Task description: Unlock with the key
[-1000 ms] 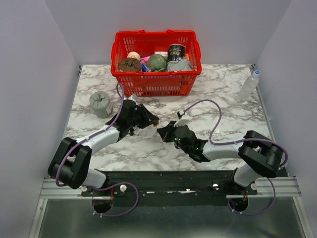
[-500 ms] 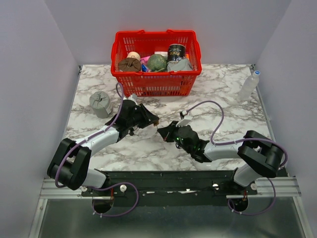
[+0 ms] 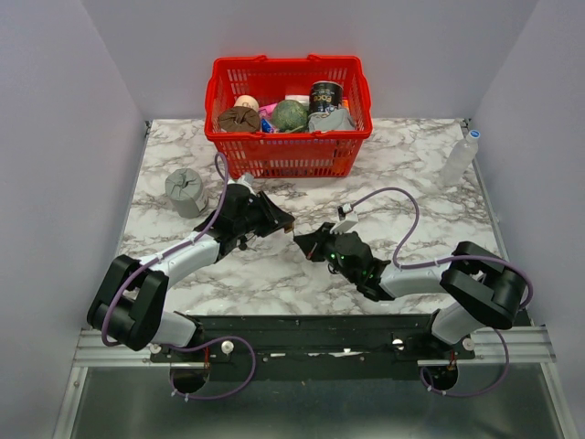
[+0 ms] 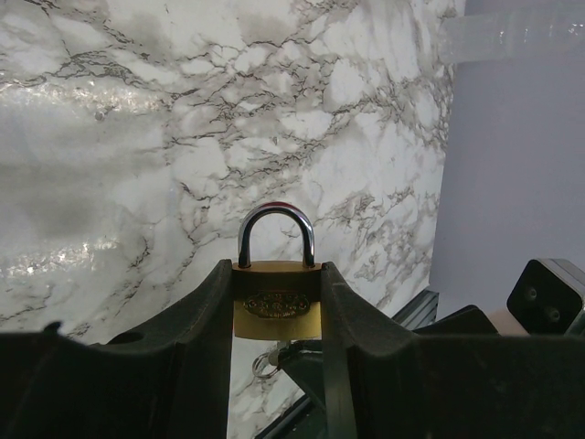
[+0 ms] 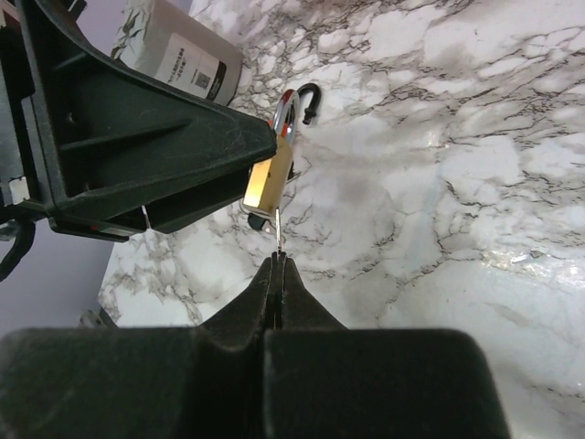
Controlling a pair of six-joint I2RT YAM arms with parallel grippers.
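My left gripper (image 3: pixel 283 221) is shut on the small brass padlock (image 4: pixel 276 309), with the steel shackle (image 4: pixel 276 224) pointing away from the wrist. The padlock hangs off the table; it also shows in the right wrist view (image 5: pixel 271 179). My right gripper (image 3: pixel 301 240) is shut on the key. The key's head is hidden between the fingers. Only its thin metal blade (image 5: pixel 277 233) shows, reaching up to the underside of the padlock. I cannot tell how deep it sits. In the left wrist view a small key ring (image 4: pixel 264 367) shows just below the padlock.
A red basket (image 3: pixel 288 157) with several items stands at the back centre. A grey canister (image 3: pixel 186 191) sits at the left, seen also in the right wrist view (image 5: pixel 178 50). A clear plastic bottle (image 3: pixel 460 157) stands at the right edge.
My right wrist has shifted slightly right and farther away, while its fingertips stay at the padlock's underside. The left arm has not moved.
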